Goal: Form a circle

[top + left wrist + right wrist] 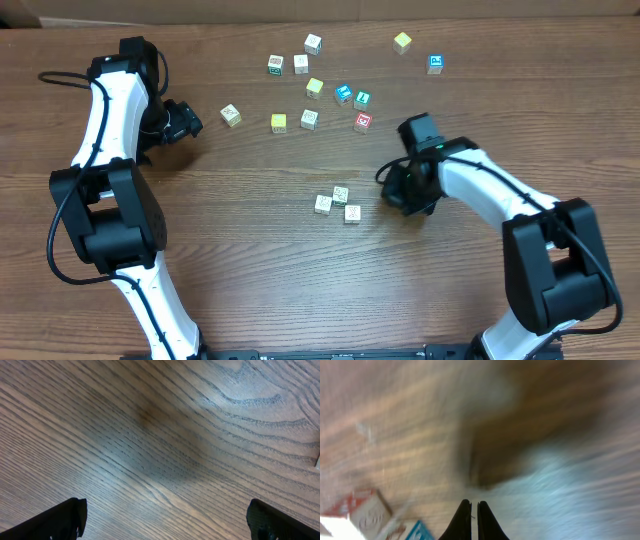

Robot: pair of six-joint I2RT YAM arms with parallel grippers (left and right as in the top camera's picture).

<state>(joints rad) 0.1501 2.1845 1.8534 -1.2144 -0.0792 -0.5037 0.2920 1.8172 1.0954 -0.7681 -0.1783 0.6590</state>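
Near the middle of the table (250, 270) lay the circle (339, 204). It was only three cream cubes in a loose clump, set close around a small gap; whether they touched could not be told. Their printed faces were too small to read.

Just right of the clump sat the right gripper (474, 516), its fingers pressed together with nothing between them. Its wrist view was badly blurred.

Well apart, at the far left, the left gripper (165, 514) hung over bare wood with its jaws spread wide, holding nothing. A lone cream cube (230, 115) lay near it, to its right.

Across the far side of the table the other cubes lay scattered, well clear of the clump. A red cube (363, 122) lay nearest the right arm. Two blue cubes (343, 93) sat side by side just beyond it, with a third farther right. Three yellow cubes (278, 122) were spread among several more cream ones, one of which bore a green print (275, 65).
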